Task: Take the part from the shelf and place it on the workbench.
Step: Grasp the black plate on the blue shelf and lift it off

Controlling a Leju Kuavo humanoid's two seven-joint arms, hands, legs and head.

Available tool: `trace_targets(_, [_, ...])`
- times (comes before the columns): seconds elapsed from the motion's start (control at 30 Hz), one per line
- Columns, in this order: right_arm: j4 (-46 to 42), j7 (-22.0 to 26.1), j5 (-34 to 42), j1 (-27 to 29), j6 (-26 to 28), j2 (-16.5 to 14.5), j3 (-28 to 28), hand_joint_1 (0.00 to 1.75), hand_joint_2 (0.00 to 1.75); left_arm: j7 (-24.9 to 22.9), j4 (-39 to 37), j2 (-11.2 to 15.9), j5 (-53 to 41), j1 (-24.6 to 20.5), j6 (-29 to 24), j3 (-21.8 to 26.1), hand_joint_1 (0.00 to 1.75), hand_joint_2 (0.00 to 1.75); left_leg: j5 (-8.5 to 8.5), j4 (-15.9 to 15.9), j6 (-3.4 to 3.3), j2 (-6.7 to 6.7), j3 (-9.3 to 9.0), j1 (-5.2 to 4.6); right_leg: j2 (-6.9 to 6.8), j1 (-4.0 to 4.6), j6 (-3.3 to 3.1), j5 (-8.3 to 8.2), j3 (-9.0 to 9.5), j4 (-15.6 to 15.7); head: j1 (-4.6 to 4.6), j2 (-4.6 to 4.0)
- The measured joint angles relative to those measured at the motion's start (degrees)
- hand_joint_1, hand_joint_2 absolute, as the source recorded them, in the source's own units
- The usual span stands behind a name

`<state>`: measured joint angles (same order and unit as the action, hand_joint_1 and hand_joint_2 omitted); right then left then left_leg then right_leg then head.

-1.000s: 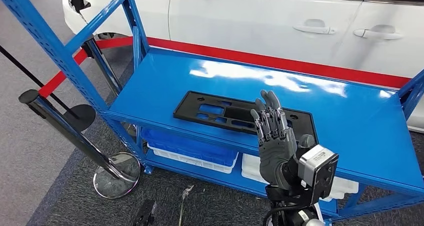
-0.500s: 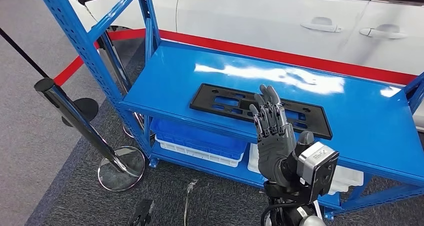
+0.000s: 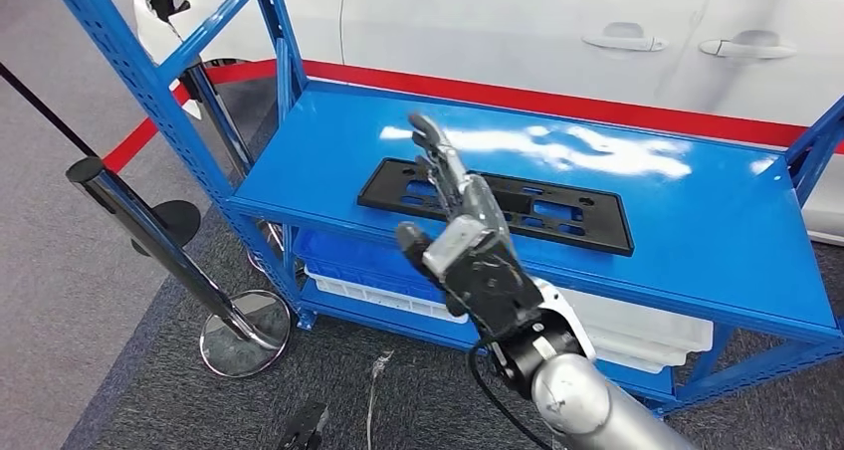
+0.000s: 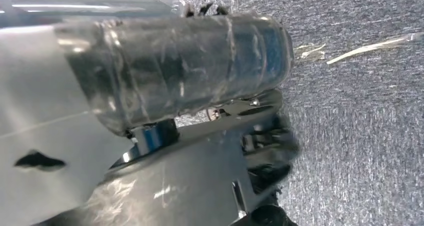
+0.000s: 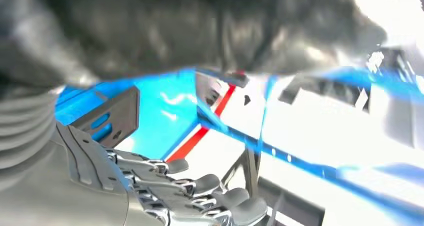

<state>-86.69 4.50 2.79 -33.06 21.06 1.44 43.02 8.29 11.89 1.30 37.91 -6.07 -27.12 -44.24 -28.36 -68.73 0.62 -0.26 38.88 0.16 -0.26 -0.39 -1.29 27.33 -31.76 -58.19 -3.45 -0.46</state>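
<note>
The robot's right hand (image 3: 466,246) is up in front of the blue shelf (image 3: 687,231), reaching toward 11 o'clock. Its fingers (image 3: 443,166) are stretched out straight and a little apart, and the thumb sticks out to the side. It holds nothing. The fingertips hang over the left end of the part (image 3: 542,209), but I cannot tell if they touch it. In the right wrist view the same fingers (image 5: 210,183) lie side by side, with the dark part (image 5: 112,116) and the blue shelf top behind them.

The part is a long, flat, black plate with holes cut in it. It lies flat on the top board of the shelf, near the front edge, at about 12 o'clock.

Under that board sit a blue bin (image 3: 358,256) and white bins (image 3: 647,336).

At 9 o'clock a black post (image 3: 149,231) leans on a shiny round foot (image 3: 244,336) on the grey carpet.

Farther back runs a red stripe (image 3: 617,107), and behind it stands a white car (image 3: 518,32).

I cannot tell how the left hand is.
</note>
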Motion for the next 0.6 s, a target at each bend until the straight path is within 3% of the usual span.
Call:
trace_targets(0.07, [4.7,0.3,-0.3,-2.7,-1.5,-1.3,1.1,0.00,1.75,-0.9,0.0,-0.1,-0.7,-0.7,0.0,-0.7,0.00,0.00,2.25,7.1,-0.47,-0.02,-3.86,-0.18,-0.04,0.06,0.21,0.03,-0.24,-0.2,0.03,0.00])
trace_targets(0.1, [7.5,0.7,-0.7,-4.0,-2.3,-2.1,1.6,0.00,1.75,-1.5,0.0,-0.1,-1.1,-1.1,0.0,-1.1,0.00,0.00,2.52,9.3,-0.79,-0.05,-4.91,-0.35,-0.06,0.10,0.41,-0.02,-0.42,-0.3,0.04,0.00])
trace_targets(0.17, [14.4,1.3,-1.6,-7.2,-4.1,-4.2,2.8,0.00,1.75,-2.6,0.0,-0.3,-1.7,-2.1,-0.2,-1.9,0.00,0.00,2.37,10.5,-1.35,-0.09,-5.18,-0.70,-0.06,0.11,0.90,-0.30,-0.84,-0.3,0.04,0.00])
trace_targets(0.23, [21.7,1.4,-2.8,-10.5,-5.7,-6.5,3.8,0.00,1.75,-3.2,0.0,-0.5,-1.9,-3.2,-0.3,-2.5,0.00,0.00,2.71,11.3,-2.02,-0.10,-5.29,-0.34,-0.03,0.15,1.42,0.07,-1.34,-0.8,0.08,0.00])
trace_targets(0.3, [28.2,0.7,-4.2,-13.4,-7.1,-8.3,4.7,0.00,1.75,-3.4,0.1,-1.0,-1.9,-4.1,-0.4,-2.9,0.00,0.00,3.11,12.0,-2.64,-0.18,-5.53,0.05,0.05,0.20,1.85,2.19,-3.33,-4.7,0.27,0.00])
trace_targets(0.37, [34.6,-0.3,-5.3,-16.0,-8.3,-9.7,5.8,0.00,1.75,-3.5,0.1,-1.5,-1.9,-4.7,-0.1,-3.5,0.00,0.00,3.17,12.1,-2.90,-0.27,-5.48,0.04,0.13,0.05,2.19,4.95,-7.14,-12.0,0.42,0.00])
trace_targets(0.4, [37.5,-0.6,-5.7,-16.8,-8.6,-10.2,6.3,0.00,1.75,-3.5,0.1,-1.7,-1.9,-4.8,0.0,-3.8,0.00,0.00,3.13,12.0,-2.93,-0.30,-5.47,0.06,0.14,-0.07,2.36,5.56,-8.86,-15.0,0.43,0.00])
trace_targets(0.43, [39.9,-0.9,-5.9,-17.4,-8.8,-10.6,6.7,0.00,1.75,-3.6,0.1,-1.9,-1.9,-4.8,0.1,-4.1,0.00,0.00,3.03,11.9,-2.92,-0.33,-5.48,0.10,0.14,-0.19,2.50,5.14,-9.72,-16.1,0.43,0.00])
trace_targets(0.47, [42.0,-1.1,-6.2,-17.8,-8.8,-11.1,7.0,0.00,1.75,-3.5,0.1,-2.1,-1.8,-4.7,0.2,-4.3,0.00,0.00,2.87,11.6,-2.86,-0.34,-5.49,0.18,0.14,-0.32,2.61,3.73,-9.61,-15.1,0.45,0.00])
trace_targets(0.53, [45.5,-1.9,-6.9,-19.0,-8.9,-11.9,7.7,0.00,1.75,-3.4,0.1,-2.3,-1.4,-4.6,0.2,-4.5,0.00,0.00,2.31,11.0,-2.48,-0.35,-5.42,0.38,0.12,-0.59,2.76,-0.32,-7.02,-8.4,0.44,0.00])
trace_targets(0.6, [48.8,-3.3,-8.3,-20.2,-8.9,-12.8,8.6,0.00,1.75,-3.2,0.1,-2.5,-1.0,-4.8,0.1,-4.6,0.00,0.00,1.82,10.1,-1.86,-0.33,-4.94,0.28,0.22,-0.52,2.56,-2.11,-4.69,-3.0,0.38,0.00])
